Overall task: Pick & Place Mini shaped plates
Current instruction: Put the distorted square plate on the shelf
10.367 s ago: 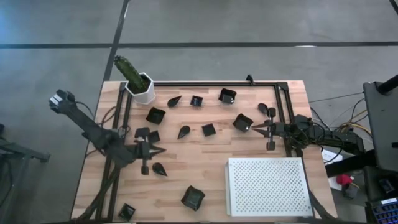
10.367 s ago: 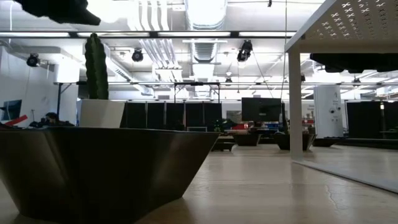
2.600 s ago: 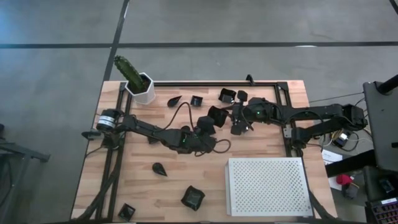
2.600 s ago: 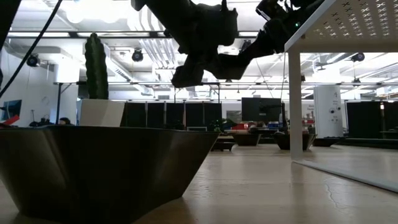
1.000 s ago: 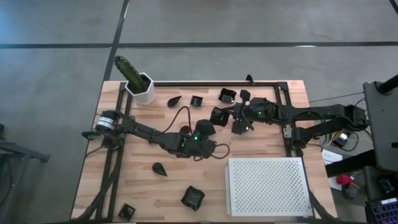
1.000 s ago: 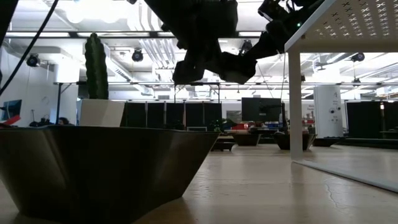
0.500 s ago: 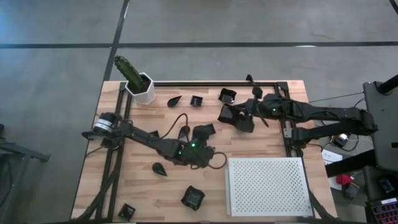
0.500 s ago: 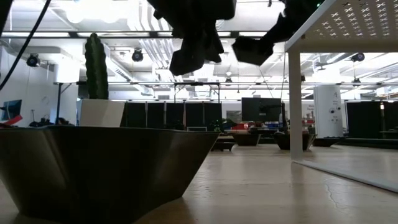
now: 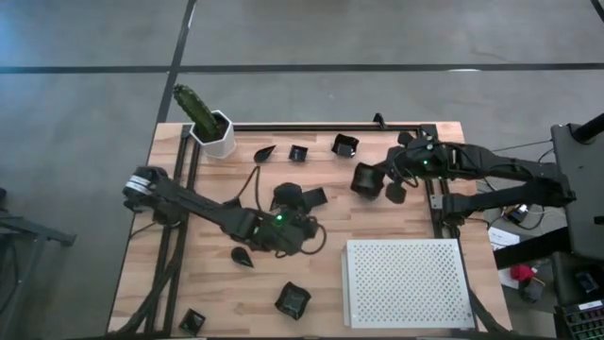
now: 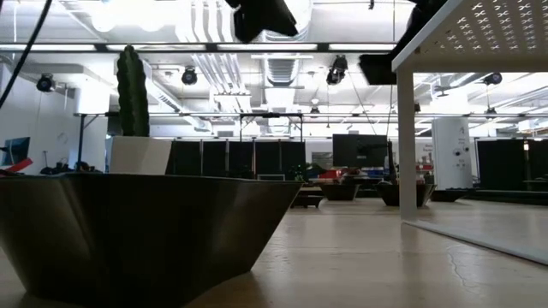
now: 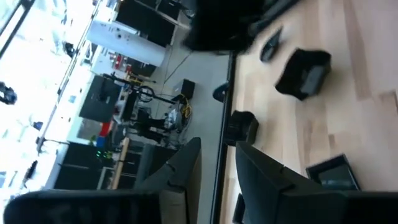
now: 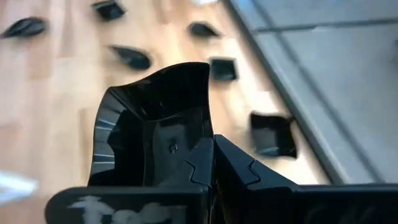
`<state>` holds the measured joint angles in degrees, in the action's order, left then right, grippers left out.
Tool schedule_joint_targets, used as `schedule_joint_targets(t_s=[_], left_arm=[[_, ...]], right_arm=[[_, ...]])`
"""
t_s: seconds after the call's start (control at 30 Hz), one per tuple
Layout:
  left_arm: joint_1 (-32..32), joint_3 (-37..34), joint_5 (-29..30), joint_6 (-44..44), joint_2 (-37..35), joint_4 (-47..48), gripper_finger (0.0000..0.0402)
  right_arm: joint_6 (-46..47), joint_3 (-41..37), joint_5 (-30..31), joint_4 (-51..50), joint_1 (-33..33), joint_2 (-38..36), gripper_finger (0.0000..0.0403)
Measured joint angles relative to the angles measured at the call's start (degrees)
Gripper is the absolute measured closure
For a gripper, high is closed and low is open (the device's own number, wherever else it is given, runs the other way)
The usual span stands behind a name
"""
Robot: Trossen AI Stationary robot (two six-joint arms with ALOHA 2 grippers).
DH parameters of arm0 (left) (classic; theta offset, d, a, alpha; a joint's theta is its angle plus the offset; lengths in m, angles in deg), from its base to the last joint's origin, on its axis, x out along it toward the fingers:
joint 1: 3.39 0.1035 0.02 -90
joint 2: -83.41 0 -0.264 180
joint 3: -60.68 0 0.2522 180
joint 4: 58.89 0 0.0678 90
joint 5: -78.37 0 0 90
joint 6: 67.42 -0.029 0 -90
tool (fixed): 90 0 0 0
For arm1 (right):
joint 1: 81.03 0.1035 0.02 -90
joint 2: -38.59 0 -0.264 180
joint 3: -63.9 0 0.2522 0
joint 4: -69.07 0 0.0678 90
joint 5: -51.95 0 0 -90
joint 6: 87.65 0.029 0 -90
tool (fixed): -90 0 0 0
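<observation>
The mini shaped plates lie scattered on the wooden table: square ones (image 9: 344,144) (image 9: 316,196) (image 9: 293,299) and teardrop ones (image 9: 264,151) (image 9: 243,257). One square black plate (image 9: 366,178) hangs in the air at the table's far right, with my right gripper (image 9: 380,178) shut on it. My left gripper (image 9: 291,200) hovers over the table's middle, beside the square plate on the wood. In the left wrist view its fingers (image 11: 186,168) stand open around a gap (image 11: 219,144) that shows a black rail behind. My right gripper pinches the square plate's raised rim (image 12: 205,140) between its two shut fingers, at one side of the plate. The fingers come from the table's right, slanting down. The plate is lifted clear and stands on edge, its hollow (image 12: 155,124) turned toward the wrist.
A white pot with a cactus (image 9: 212,132) stands at the far left corner. A white perforated tray (image 9: 408,281) fills the near right. Black frame rails (image 9: 330,127) run along the far edge and both sides. A large dark plate (image 10: 145,231) sits close to the low camera.
My right gripper has risen and drawn back toward the table's right edge, carrying the square plate clear of the table. My left gripper has risen, rolled, and pulled back toward the table's left and near side, staying open.
</observation>
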<state>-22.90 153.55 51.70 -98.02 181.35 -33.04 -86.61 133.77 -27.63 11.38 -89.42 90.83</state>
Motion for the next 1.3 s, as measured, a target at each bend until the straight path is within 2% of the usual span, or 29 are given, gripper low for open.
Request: schedule_joint_targets(t_s=[0.17, 0.33, 0.57, 1.0, 1.3], left_arm=[[0.0, 0.0, -0.3, 3.8, -2.9, 0.1, 0.0300], [0.0, 0.0, -0.4, 5.3, -5.0, 0.1, 0.0300], [0.0, 0.0, -0.5, 5.4, -5.9, 0.1, 0.0300], [0.0, 0.0, -0.9, 5.4, -5.9, 0.2, 0.0300], [0.0, 0.0, -1.2, 5.4, -5.9, 0.2, 0.0300]], right_arm=[[3.4, 4.0, -6.7, -6.9, 2.4, 0.0, 0.0394], [8.3, 6.3, -7.3, -14.0, 8.2, 0.3, 0.0394], [16.3, 6.1, -7.9, -17.5, 19.6, 0.3, 0.0394], [39.3, 5.9, -9.2, -22.6, 38.1, 0.3, 0.0394], [58.8, 5.6, -9.4, -27.1, 50.6, 0.3, 0.0394]])
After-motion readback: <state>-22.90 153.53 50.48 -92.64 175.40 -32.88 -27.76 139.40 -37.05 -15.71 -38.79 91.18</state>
